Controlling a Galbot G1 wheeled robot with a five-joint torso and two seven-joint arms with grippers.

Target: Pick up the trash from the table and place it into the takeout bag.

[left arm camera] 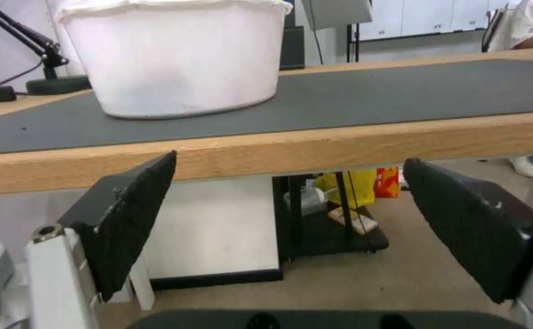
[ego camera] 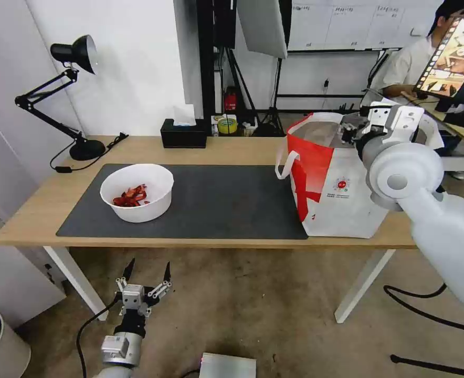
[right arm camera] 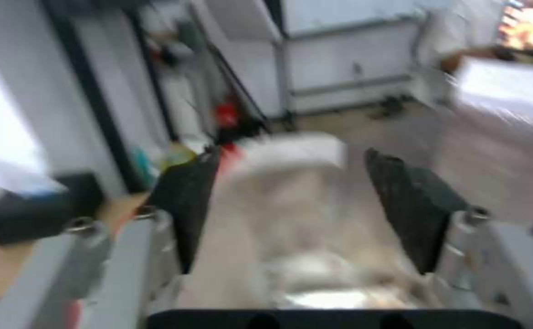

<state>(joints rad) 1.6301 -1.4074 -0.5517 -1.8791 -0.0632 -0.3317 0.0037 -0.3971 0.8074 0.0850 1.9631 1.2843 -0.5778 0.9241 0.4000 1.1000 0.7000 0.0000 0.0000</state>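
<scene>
A round white bowl [ego camera: 136, 192] holds red scraps [ego camera: 130, 197]. It sits on a dark grey mat [ego camera: 221, 202] on the light-wood table [ego camera: 232, 149]. The big boxy takeout bag [ego camera: 330, 181] is white with a red side and small red logo.

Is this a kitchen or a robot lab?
Probably a lab or studio, not a kitchen. Behind the table stand a lighting softbox on a tripod and a whiteboard, and a big monitor glows nearby.

Studio-like lab: softbox [ego camera: 262, 26], tripods [ego camera: 274, 113], whiteboard [ego camera: 342, 23]
</scene>
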